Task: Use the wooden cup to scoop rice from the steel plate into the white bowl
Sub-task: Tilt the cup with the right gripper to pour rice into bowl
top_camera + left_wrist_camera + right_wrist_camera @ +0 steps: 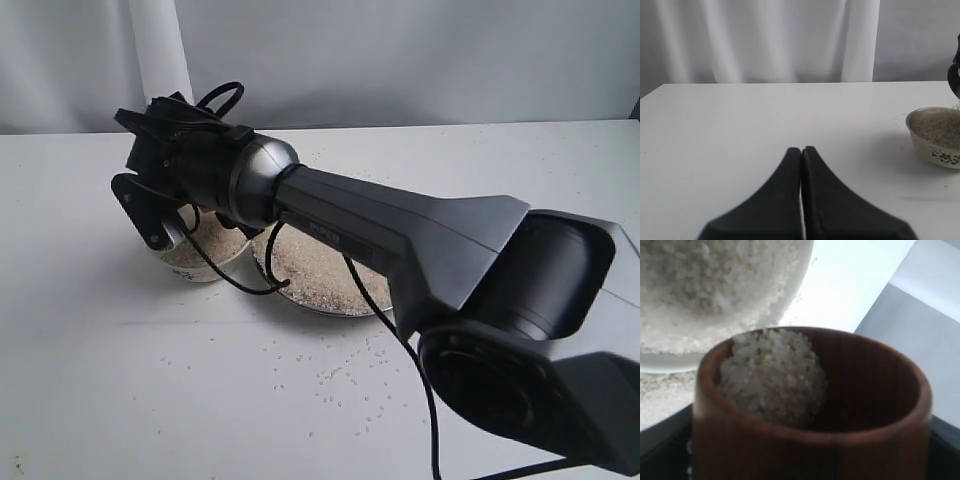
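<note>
Wooden cup (810,440), gripped by the right gripper (160,228), hangs tilted over the white bowl (935,152) (nearly full): pour rice (772,377) slowly, inside the rim. Left gripper (801,152) closed, empty.

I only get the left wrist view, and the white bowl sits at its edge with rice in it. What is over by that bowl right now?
Observer: The wooden cup, tipped toward the white bowl. A clump of rice lies against the cup's side nearest the bowl.
Operator: Is anything left in the steel plate?
Observer: Yes. The steel plate sits beside the bowl and holds a layer of rice.
Operator: Any spill I should know about?
Observer: Loose grains lie scattered on the table, on the near side of the plate in the exterior view.
</note>
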Available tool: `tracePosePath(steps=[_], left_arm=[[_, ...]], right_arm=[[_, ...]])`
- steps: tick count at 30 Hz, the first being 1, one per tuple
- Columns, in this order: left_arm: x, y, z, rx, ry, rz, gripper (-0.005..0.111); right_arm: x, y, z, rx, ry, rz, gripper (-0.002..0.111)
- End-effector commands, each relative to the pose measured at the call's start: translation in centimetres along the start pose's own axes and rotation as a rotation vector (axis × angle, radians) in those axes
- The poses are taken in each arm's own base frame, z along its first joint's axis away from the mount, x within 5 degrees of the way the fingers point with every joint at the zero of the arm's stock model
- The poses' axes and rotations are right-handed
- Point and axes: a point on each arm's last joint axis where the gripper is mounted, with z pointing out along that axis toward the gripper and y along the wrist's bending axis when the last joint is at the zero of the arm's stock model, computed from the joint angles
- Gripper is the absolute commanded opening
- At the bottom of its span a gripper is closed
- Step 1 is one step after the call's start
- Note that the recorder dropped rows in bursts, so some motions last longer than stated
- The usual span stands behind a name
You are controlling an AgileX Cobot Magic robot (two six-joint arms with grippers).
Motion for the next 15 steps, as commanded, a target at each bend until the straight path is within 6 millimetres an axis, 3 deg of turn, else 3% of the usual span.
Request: tracePosePath(steps=[1,15], left_arm=[[-0.01,-0.01,0.00,0.002,-0.007,-0.003,0.000],[-0.01,-0.01,0.00,0.002,-0.007,-0.003,0.000]], right_arm=[[0.25,-0.71,-0.96,0.032,-0.001,-0.026,0.000],[0.49,-0.99,-0.98,0.061,0.029,-0.133,0.000]])
